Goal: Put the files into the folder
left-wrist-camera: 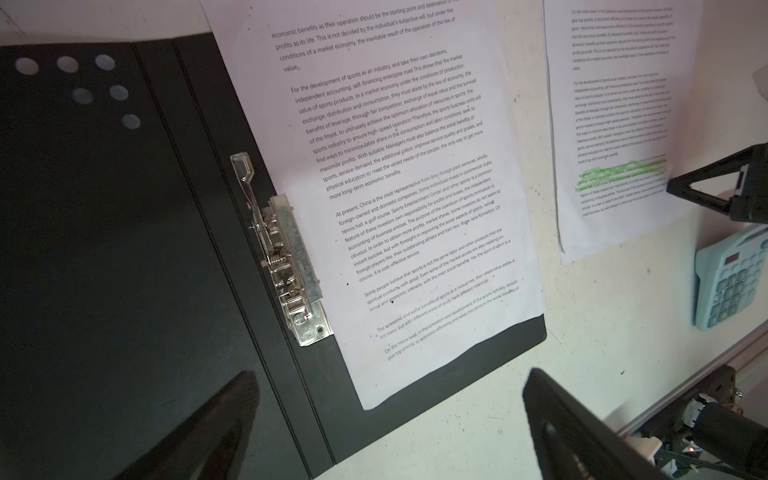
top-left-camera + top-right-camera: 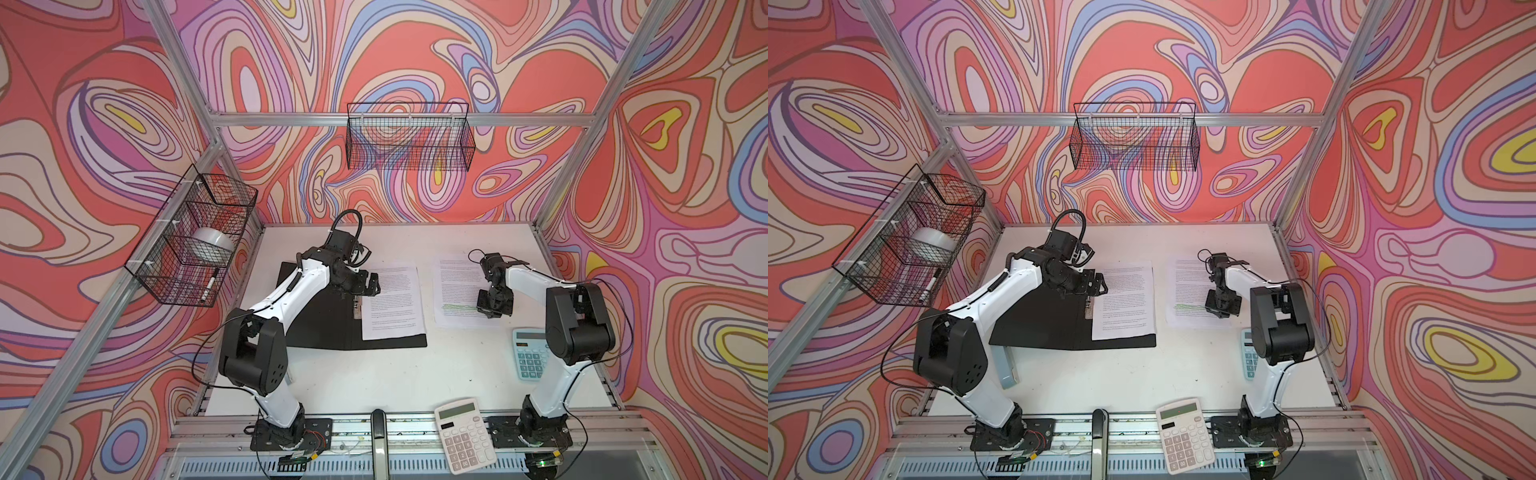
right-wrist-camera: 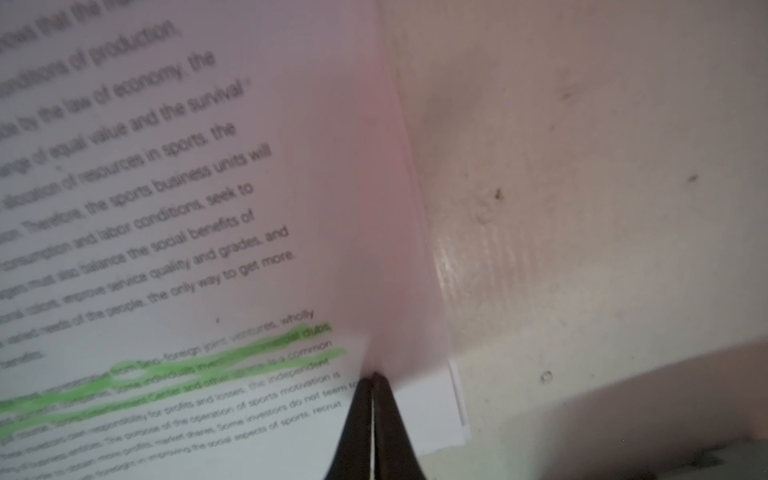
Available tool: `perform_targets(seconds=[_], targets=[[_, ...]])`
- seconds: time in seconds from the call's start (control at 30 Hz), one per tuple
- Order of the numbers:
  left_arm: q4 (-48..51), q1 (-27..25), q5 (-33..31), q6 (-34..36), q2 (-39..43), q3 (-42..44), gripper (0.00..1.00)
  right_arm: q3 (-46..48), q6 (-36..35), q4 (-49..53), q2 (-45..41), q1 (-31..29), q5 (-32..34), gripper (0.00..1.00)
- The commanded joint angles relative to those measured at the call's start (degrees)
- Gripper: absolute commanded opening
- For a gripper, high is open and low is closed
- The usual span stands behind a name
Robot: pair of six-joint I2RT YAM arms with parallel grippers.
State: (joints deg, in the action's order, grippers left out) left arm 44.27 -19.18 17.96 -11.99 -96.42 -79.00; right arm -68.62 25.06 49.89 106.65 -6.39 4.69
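Resting on the highlighted sheet just inside its edge, the right gripper is pressed together on the paper, right of centre in both top views.
The left gripper hangs spread above the open folder, centre frame on the worktop; a second sheet lies on its right half beside the clip.
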Motion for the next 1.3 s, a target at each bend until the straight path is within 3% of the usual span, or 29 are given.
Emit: perform_targets(seconds=[0.0, 0.1, 0.33, 0.43, 0.53, 0.63, 0.73, 0.97, 1.27], targets=[[0.29, -0.06, -0.22, 0.65, 0.97, -0.35, 1.00, 0.05, -0.57, 0.92, -1.33, 0.14, 0.28, 0.00], [0.47, 0.01, 0.06, 0.74, 0.97, -0.54, 1.00, -1.18, -0.93, 2.35, -4.63, 0.12, -0.71, 0.00], [1.68, -1.07, 0.72, 1.46, -1.03, -3.49, 1.00, -4.20, -2.71, 4.62, -9.94, 0.07, -10.06, 0.00], [3.52, -2.82, 0.63, 3.09, -4.03, -7.57, 1.00, -5.34, -2.58, 5.01, -10.17, 0.20, -10.14, 0.00], [4.81, -5.80, -0.02, 5.47, -8.21, -13.30, 1.00, -6.73, -2.87, 5.54, -8.59, 1.47, -6.72, 0.25], [8.55, -9.41, 0.00, 5.89, -15.17, -22.16, 1.00, -6.57, -3.31, 3.14, -6.79, 4.39, -8.25, 0.40], [12.27, -12.60, 1.32, 5.05, -23.10, -32.02, 1.00, -5.62, -4.61, 0.12, -5.50, 7.20, -10.66, 0.40], [14.16, -17.59, 1.55, 2.50, -37.28, -46.40, 1.00, -5.34, -6.31, -5.13, -1.27, 11.86, -18.86, 0.41], [12.51, -18.17, 3.08, -1.60, -44.28, -50.83, 1.00, -9.41, -8.67, -5.89, 5.83, 12.90, -22.71, 0.41]])
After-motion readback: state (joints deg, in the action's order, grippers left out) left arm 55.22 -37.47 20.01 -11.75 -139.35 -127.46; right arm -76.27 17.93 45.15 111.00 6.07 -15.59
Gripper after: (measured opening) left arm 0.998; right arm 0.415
